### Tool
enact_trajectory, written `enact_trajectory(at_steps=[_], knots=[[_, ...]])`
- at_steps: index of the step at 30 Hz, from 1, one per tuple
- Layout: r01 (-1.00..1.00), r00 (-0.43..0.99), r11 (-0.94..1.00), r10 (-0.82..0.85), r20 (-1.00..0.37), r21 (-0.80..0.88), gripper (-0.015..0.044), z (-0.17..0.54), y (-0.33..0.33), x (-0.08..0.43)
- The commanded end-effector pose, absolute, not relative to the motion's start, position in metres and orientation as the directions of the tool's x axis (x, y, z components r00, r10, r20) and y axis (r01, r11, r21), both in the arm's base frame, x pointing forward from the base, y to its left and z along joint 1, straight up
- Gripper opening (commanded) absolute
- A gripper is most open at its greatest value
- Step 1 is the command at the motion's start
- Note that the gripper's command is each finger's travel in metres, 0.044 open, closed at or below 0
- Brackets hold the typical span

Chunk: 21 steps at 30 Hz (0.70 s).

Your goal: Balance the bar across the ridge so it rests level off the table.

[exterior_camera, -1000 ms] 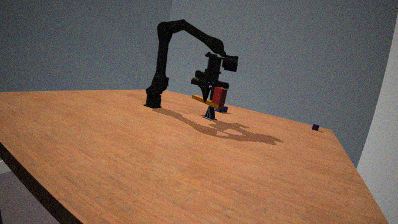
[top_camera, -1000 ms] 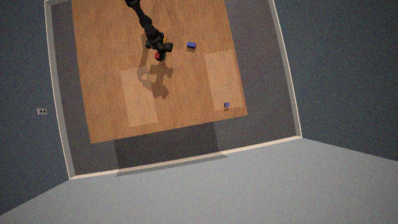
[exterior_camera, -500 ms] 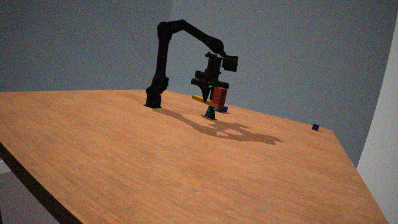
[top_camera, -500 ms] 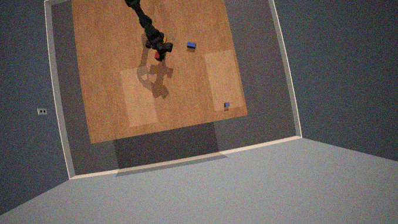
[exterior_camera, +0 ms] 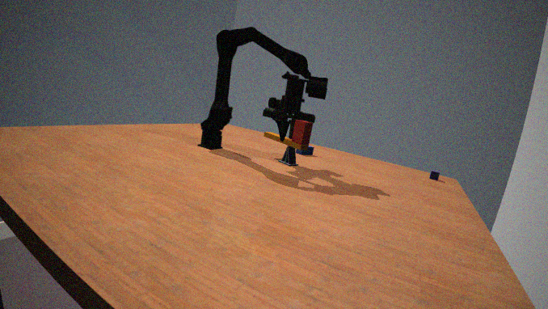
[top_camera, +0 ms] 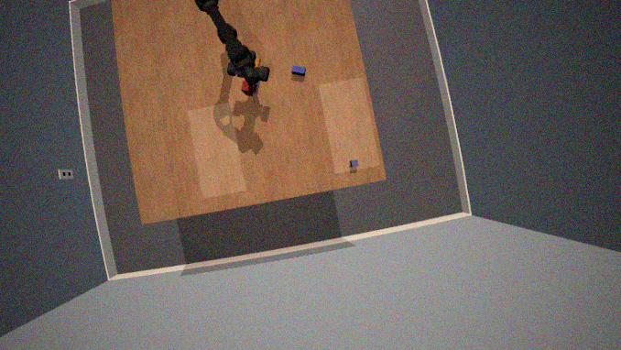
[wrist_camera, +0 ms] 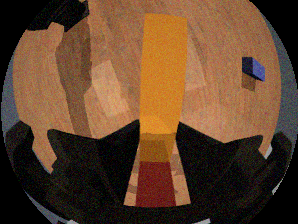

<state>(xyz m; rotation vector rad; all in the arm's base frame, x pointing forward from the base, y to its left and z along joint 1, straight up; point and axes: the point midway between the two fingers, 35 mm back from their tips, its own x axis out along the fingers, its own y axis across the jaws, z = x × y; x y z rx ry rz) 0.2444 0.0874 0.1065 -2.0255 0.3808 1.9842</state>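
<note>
The orange bar (top_camera: 257,61) (exterior_camera: 272,136) (wrist_camera: 164,75) is above the table, with a red block (top_camera: 245,86) (exterior_camera: 301,133) (wrist_camera: 155,185) on top at one end. My gripper (exterior_camera: 286,140) (wrist_camera: 158,125) is shut on the bar, near its middle, with a finger on each side. The dark ridge (exterior_camera: 288,157) stands on the table (exterior_camera: 162,202) directly below the bar in the exterior view. The fingers and bar hide the ridge's top, so I cannot tell whether the bar touches it. Whether the bar is exactly level is also unclear.
A blue block (top_camera: 299,70) (exterior_camera: 307,151) (wrist_camera: 258,69) lies on the table a short way from the ridge. A small blue cube (top_camera: 354,163) (exterior_camera: 434,175) lies farther off near the table's far corner.
</note>
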Motion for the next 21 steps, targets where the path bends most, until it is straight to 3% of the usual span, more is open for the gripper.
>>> enact_trajectory(at_steps=[1,21], knots=[[-0.373,0.022,-0.928,0.008,-1.000,-0.016,0.0000,0.1043,0.0874,0.2443],[-0.373,0.022,-0.928,0.008,-1.000,-0.016,0.0000,0.1058,0.0875,0.2441]])
